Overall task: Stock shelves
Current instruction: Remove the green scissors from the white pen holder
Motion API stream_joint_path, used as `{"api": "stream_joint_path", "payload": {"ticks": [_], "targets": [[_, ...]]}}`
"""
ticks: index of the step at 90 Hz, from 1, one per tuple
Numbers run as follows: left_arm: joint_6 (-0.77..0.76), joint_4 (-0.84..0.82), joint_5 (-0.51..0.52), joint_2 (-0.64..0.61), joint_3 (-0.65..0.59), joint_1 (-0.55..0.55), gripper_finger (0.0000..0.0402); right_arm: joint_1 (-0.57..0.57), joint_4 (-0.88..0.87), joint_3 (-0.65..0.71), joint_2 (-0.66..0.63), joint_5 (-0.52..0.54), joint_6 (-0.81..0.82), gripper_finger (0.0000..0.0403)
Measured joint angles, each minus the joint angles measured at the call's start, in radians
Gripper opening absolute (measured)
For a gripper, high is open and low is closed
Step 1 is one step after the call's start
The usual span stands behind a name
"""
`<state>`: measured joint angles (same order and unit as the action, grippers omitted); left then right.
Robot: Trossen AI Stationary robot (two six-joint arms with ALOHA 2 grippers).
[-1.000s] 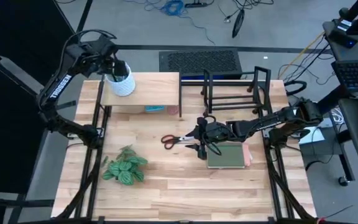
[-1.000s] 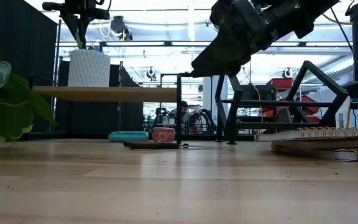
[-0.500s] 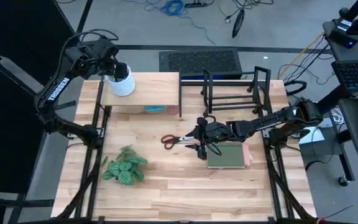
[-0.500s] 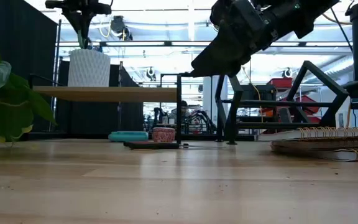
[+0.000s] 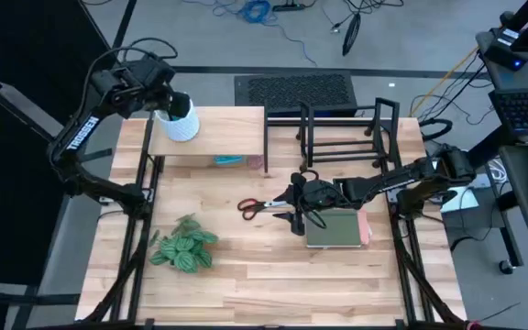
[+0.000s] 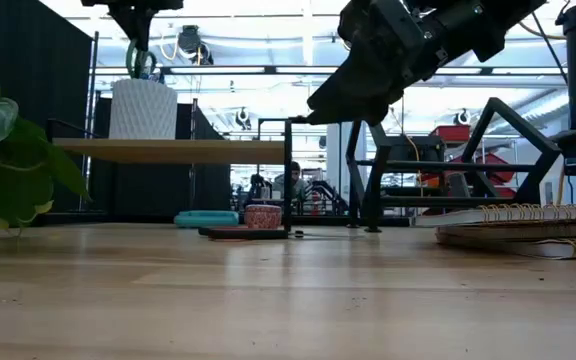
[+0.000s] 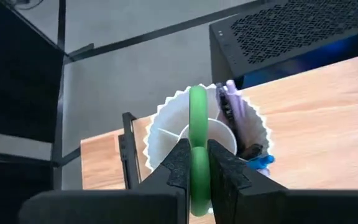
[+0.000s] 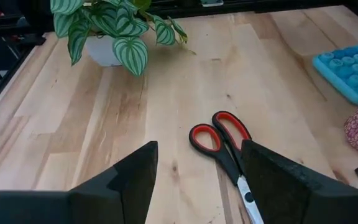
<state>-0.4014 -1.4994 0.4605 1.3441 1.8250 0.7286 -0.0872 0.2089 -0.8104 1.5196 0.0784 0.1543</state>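
My left gripper (image 7: pixel 198 163) grips green-handled scissors above the white cup (image 5: pixel 181 123); it may tip the cup. My right gripper (image 8: pixel 194 171) is open.

On the desk (image 5: pixel 273 266): two shelves, one pale-wood riser (image 5: pixel 223 137) and one black wire rack (image 5: pixel 342 133); one white cup (image 5: pixel 181 123), one plant (image 5: pixel 184 246), one scissors (image 5: pixel 259 205), two notebooks (image 5: pixel 337 229), one teal tray (image 5: pixel 228 159).

Dark jointed arms; white, perhaps "TROSSEN", lettering.
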Motion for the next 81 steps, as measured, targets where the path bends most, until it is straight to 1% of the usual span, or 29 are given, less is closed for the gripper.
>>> {"api": "stream_joint_path", "payload": {"ticks": [23,37,53,67,81], "targets": [[0.044,0.027,0.024,-0.002,0.053,-0.049,0.0013,0.000,0.000,0.000,0.000,0.000,0.018,0.0215],[0.077,0.041,0.025,-0.007,0.123,-0.097,0.0013,0.000,-0.001,0.000,-0.009,0.000,0.008,0.0215],[0.131,0.046,0.017,-0.007,0.224,-0.163,0.0013,0.009,0.006,-0.002,-0.068,0.002,-0.038,0.0215],[0.180,0.051,0.008,-0.007,0.315,-0.229,0.0013,0.036,0.005,-0.002,-0.146,0.005,-0.088,0.0215],[0.232,0.058,-0.039,-0.008,0.378,-0.293,0.0013,0.064,0.005,-0.002,-0.233,0.006,-0.143,0.0215]]}}
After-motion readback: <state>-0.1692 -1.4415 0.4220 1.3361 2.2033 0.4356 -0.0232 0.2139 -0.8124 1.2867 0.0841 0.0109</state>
